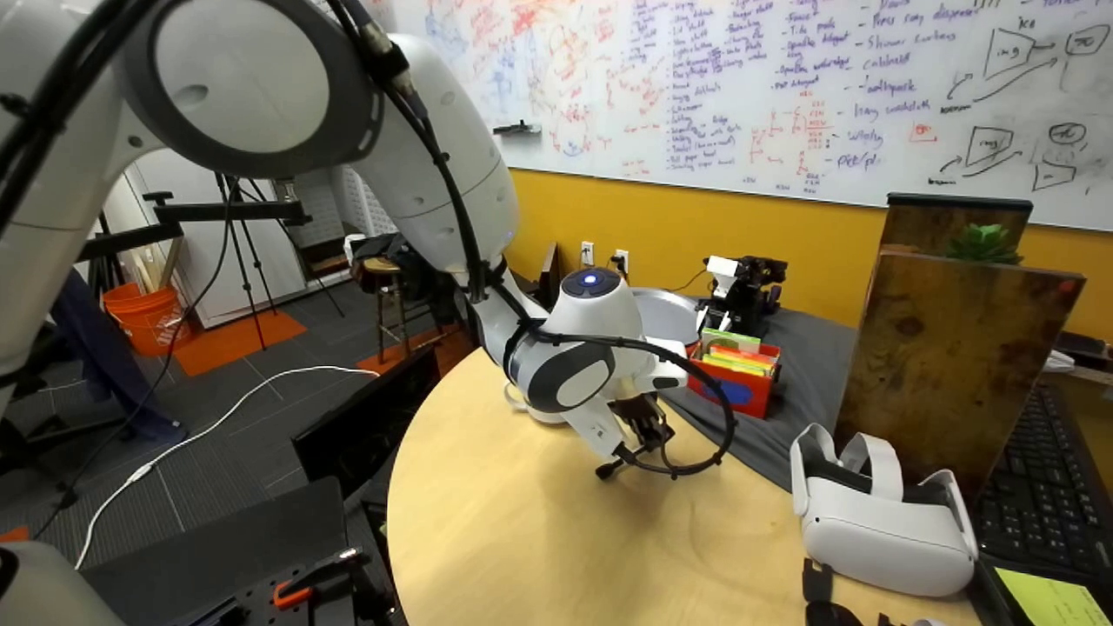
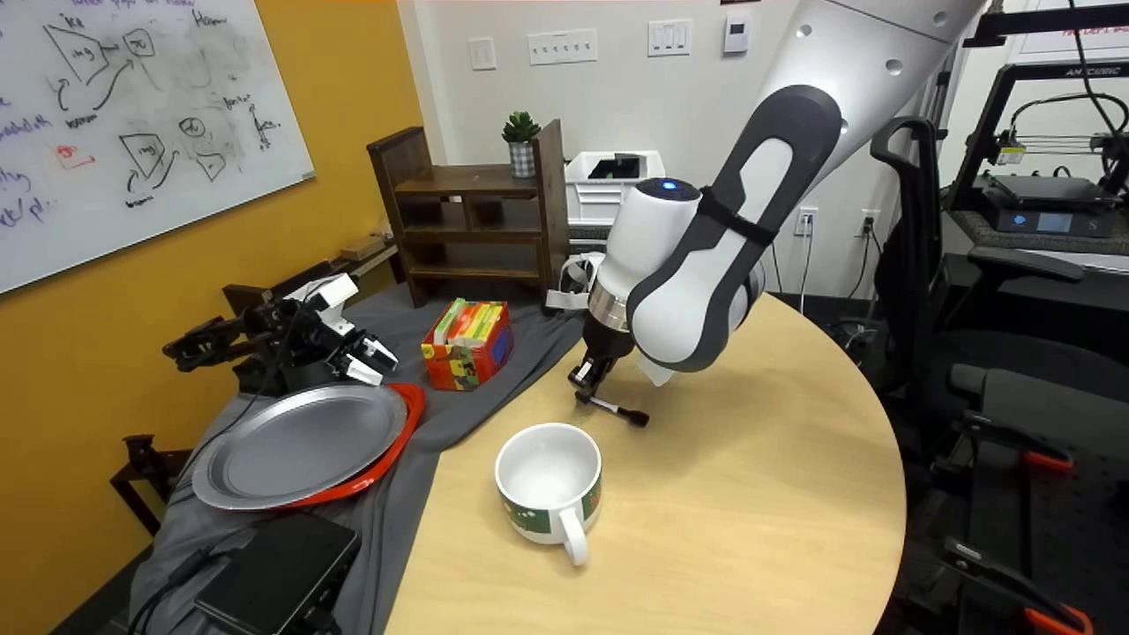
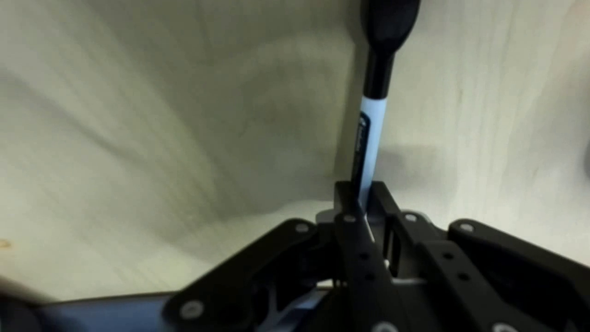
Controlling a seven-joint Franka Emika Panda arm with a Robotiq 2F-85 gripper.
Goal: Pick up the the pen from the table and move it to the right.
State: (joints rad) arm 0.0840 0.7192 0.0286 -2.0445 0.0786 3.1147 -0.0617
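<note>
The pen [image 2: 617,408] is a short stick with a black, thicker end and a white middle. In the wrist view the pen [image 3: 372,122] runs up from between the fingertips, with its black end at the top edge. My gripper [image 3: 362,198] is shut on the pen, with a finger on each side of the white part. In both exterior views the gripper [image 2: 586,388] [image 1: 650,439] is low over the round pale wooden table [image 2: 750,494] [image 1: 487,522]. The black end of the pen [image 1: 609,470] shows below it. I cannot tell whether the pen touches the table.
A white cup [image 2: 549,476] stands on the table near the gripper. A grey-covered desk [image 2: 388,441] adjoins the table, with a red box [image 2: 467,348], a grey round plate [image 2: 300,445] and a small black robot arm [image 2: 291,335]. A white headset [image 1: 887,522] lies at the table's edge.
</note>
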